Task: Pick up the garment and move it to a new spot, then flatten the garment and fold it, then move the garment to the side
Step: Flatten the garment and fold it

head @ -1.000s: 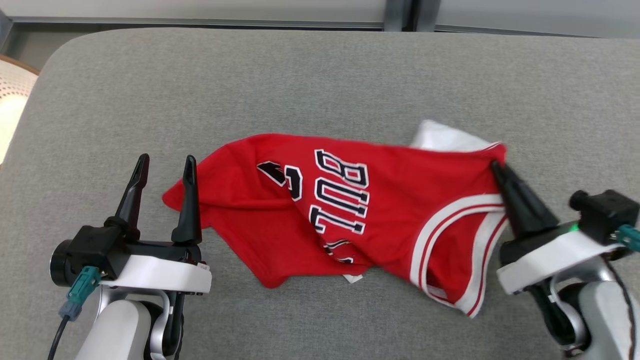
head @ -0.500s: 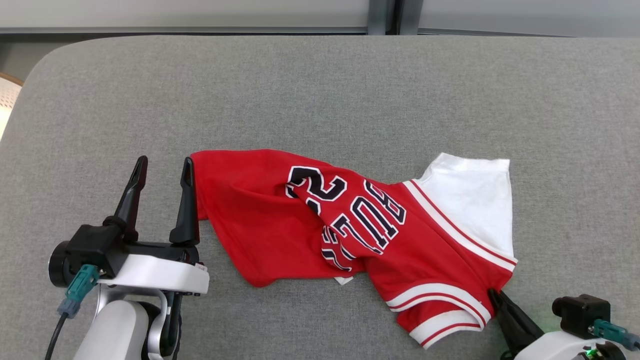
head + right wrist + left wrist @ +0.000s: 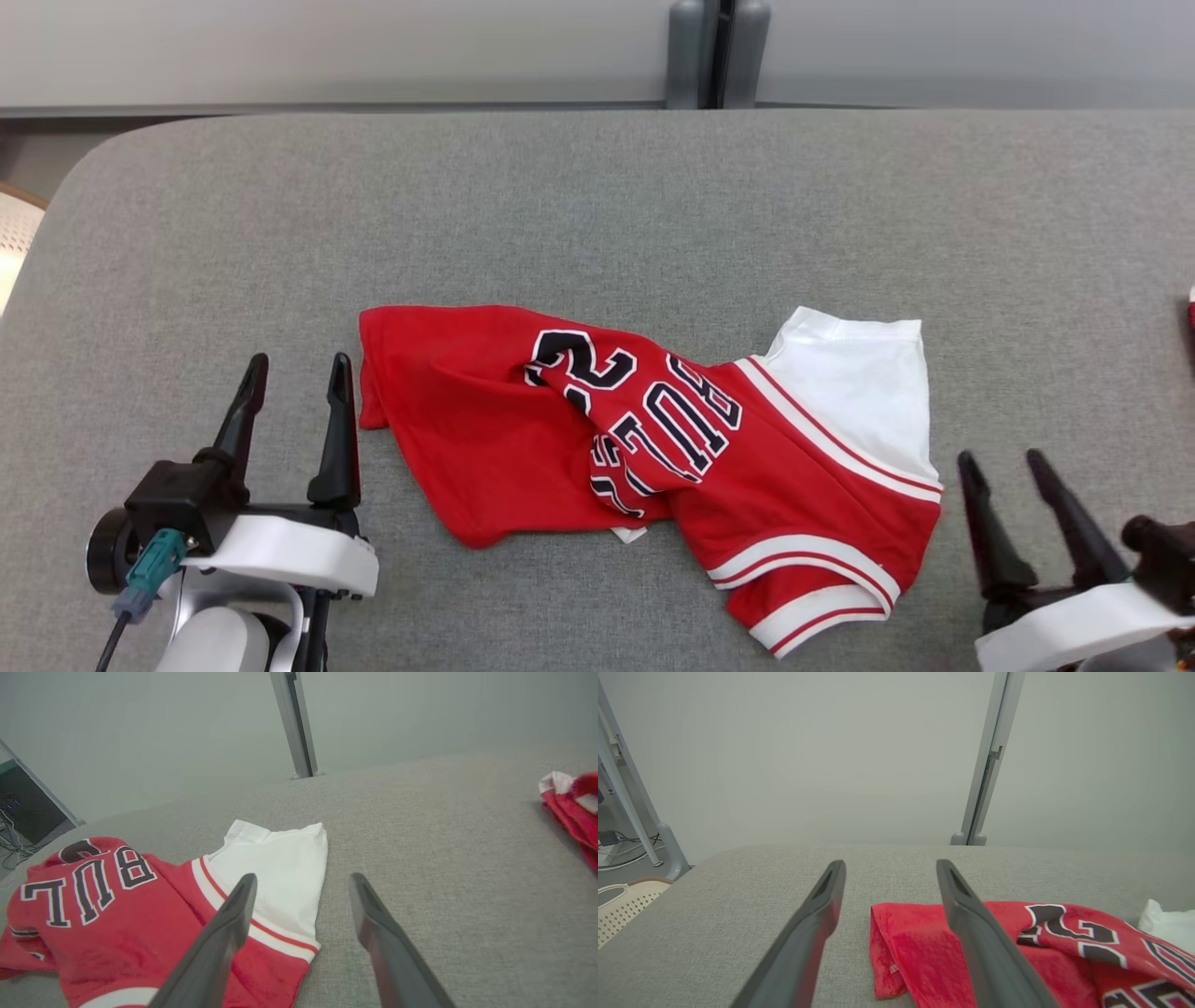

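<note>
Red jersey (image 3: 653, 439) lies rumpled on the worktop (image 3: 597, 205), both hands spread wide and empty: left hand (image 3: 299, 362) by the hem, right hand (image 3: 999, 459) beside the striped trim. I'd pinch those 2 ends and draw them apart to smooth the buckled lettering. Right wrist view catches another red-and-white cloth (image 3: 572, 802) far aside.

A grey woven-fabric tabletop (image 3: 597, 205) with a rounded far-left corner spans the head view. Behind its far edge a grey metal upright post (image 3: 709, 51) stands against a pale grey wall panel (image 3: 327, 47). A cream perforated plastic basket (image 3: 621, 900) sits beyond the table's left side. A bunched red-and-white cloth (image 3: 572, 807) lies at the table's right edge. Dark loose cables (image 3: 616, 840) lie on the floor.
</note>
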### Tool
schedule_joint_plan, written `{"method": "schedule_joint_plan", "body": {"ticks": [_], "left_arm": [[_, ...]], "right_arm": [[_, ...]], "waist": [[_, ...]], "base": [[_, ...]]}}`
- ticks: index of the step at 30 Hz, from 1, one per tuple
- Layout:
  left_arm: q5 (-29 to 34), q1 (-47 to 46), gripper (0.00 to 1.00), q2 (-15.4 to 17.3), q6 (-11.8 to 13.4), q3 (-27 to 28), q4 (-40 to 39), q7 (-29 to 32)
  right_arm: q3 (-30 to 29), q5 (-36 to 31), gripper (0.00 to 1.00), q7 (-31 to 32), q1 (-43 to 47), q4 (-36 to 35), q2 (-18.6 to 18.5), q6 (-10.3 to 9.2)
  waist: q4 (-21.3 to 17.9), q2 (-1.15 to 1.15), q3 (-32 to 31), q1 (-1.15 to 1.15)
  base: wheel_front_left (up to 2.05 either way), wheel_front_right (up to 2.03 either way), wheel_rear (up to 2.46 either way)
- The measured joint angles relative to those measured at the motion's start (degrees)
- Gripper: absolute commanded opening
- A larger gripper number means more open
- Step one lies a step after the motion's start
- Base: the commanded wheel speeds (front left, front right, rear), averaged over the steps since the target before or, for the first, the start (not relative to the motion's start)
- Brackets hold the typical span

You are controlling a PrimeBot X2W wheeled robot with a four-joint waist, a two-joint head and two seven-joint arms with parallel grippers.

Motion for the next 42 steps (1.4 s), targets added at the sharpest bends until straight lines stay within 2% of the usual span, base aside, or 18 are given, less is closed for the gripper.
{"method": "schedule_joint_plan", "body": {"ticks": [9,25,29,34,41,42], "left_arm": [[-0.32,3.25,1.0,1.13,0.42,-0.56,-0.22,1.53],[-0.66,4.58,1.0,1.71,0.85,-1.8,-0.53,3.77],[-1.46,2.75,1.0,1.21,0.21,-2.6,0.6,5.57],[-3.59,-2.86,1.0,0.46,-2.05,-3.65,6.02,9.31],[-7.68,-8.4,1.0,-1.37,-5.19,-3.43,20.23,12.58],[-8.53,-9.14,0.93,-1.8,-5.35,-3.16,21.83,12.6]], "right_arm": [[-2.79,-5.47,1.0,-0.67,-1.2,-8.94,-1.3,0.0],[-3.02,-6.5,1.0,1.29,-0.38,-10.87,0.34,0.0],[-3.03,-6.37,1.0,1.58,-0.44,-11.37,0.52,0.0],[-2.21,-6.13,1.0,1.68,-1.84,-11.46,0.43,0.0],[-1.15,-5.48,1.0,1.45,-3.03,-10.4,0.55,0.0],[-1.25,-5.44,1.0,1.34,-3.11,-10.25,0.59,0.0]], "waist": [[-1.39,0.0,-3.44,0.0],[-1.91,0.0,-4.72,0.0],[-1.75,0.0,-3.88,0.0],[-2.0,0.0,-1.99,0.0],[-3.33,0.0,0.55,0.0],[-3.47,0.0,0.81,0.0]], "base": [[0.0,0.0,0.0],[0.0,0.0,0.0],[0.0,0.0,0.0],[0.0,0.0,0.0],[0.0,0.0,0.0],[0.0,0.0,0.0]]}}
